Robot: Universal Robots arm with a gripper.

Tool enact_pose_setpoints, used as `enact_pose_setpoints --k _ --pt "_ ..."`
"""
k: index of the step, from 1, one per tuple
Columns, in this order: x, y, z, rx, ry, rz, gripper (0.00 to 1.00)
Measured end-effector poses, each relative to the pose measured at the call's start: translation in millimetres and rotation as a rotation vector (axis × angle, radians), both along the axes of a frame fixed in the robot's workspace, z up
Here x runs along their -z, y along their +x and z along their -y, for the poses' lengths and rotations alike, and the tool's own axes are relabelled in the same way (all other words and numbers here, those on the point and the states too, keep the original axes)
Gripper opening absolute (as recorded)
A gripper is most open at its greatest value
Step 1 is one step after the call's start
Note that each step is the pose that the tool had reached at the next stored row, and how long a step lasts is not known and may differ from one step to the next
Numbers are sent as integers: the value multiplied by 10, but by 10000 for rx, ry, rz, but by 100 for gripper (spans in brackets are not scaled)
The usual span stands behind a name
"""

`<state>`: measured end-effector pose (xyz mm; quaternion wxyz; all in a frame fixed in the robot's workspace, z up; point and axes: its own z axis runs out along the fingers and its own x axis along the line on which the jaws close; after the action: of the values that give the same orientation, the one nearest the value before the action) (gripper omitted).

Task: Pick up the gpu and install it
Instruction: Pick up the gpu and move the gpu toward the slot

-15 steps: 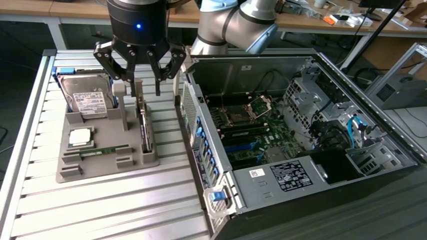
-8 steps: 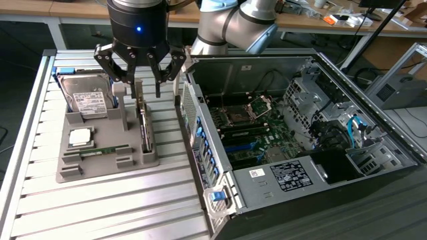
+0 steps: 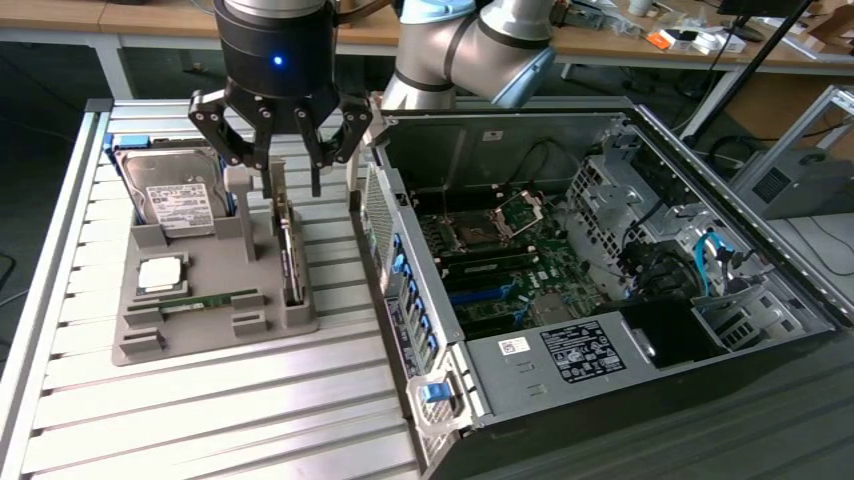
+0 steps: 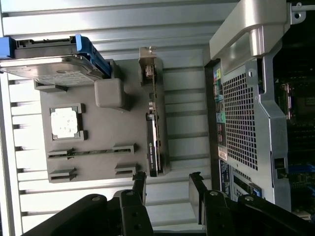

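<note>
Right now the gripper [image 3: 284, 165] hangs with its jaws spread wide and empty, just above the gpu [image 3: 290, 255]. The gpu stands on edge in a slot along the 3 o'clock side of the grey holder [image 3: 200, 335] on the table [image 3: 200, 420]. The open computer case [image 3: 601, 250] lies further toward 3 o'clock.

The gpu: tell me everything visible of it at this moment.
The gpu is a thin flat card, dark on one face, with a silver metal bracket at one end. It stands on edge in a slot of the grey holder, on the side nearest the open computer case. The holder touches it; the open gripper hangs close above, apparently without contact.
</note>
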<state>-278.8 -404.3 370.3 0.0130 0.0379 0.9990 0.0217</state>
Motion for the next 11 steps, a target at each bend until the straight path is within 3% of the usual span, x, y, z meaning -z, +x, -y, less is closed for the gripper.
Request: enact_pose_setpoints --k 11 --pt "29 0 5 0 0 0 48"
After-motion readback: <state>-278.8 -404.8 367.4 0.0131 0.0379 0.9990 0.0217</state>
